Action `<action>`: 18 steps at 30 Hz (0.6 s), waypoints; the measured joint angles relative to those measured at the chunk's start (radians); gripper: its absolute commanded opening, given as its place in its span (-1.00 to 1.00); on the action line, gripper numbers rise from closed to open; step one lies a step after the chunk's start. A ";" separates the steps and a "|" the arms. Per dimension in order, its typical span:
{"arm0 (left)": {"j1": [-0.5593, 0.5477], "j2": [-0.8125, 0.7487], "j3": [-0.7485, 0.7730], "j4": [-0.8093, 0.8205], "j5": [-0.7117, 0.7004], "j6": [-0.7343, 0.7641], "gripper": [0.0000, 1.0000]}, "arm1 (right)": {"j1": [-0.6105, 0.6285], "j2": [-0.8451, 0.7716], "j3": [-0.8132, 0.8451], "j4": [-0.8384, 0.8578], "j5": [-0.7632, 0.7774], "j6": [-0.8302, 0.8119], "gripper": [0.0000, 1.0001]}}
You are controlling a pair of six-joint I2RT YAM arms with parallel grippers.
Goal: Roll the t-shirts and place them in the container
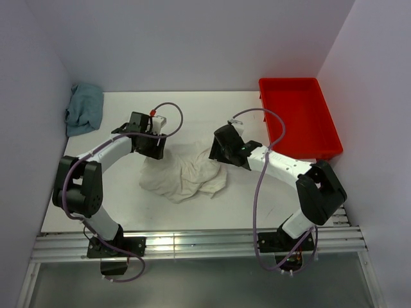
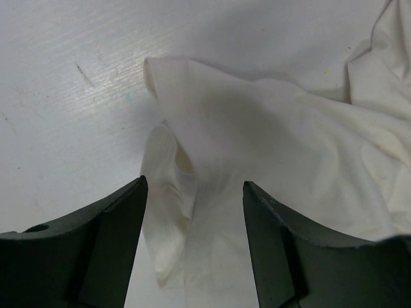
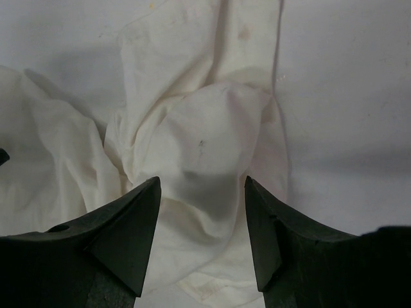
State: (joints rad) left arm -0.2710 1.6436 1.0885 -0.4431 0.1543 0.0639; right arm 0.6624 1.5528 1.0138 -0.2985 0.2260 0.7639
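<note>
We see one cream t-shirt (image 1: 183,173) lying crumpled in the middle of the white surface (image 1: 128,212), between the two arms. The left gripper (image 2: 194,186) is above the shirt's far left edge, its jaws apart with nothing between them. The right gripper (image 3: 202,183) is at the far right edge, jaws likewise apart above a bunched mound of fabric. Neither one is actually pinching the cloth. The surface shows faint scuffs and a fine grain. A red tray (image 1: 292,81) sits at its far right corner and a blue cloth (image 1: 85,109) is heaped at the far left. Plain pale walls close in three sides, and a metal rail (image 1: 192,244) runs along the near edge.
</note>
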 measured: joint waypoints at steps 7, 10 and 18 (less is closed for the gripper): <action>-0.004 0.027 0.006 0.013 0.008 -0.003 0.00 | 0.001 0.004 -0.006 0.029 -0.020 0.032 0.25; -0.004 0.030 0.010 0.012 0.020 -0.006 -0.34 | 0.001 0.013 -0.006 0.039 -0.032 0.040 0.25; -0.005 0.045 0.019 0.011 0.054 0.000 -0.99 | 0.001 0.033 -0.012 0.035 -0.029 0.073 0.29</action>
State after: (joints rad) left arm -0.2764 1.6890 1.1076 -0.4324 0.2085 0.0635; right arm 0.6632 1.5860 1.0019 -0.2634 0.1974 0.8371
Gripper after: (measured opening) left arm 0.050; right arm 0.640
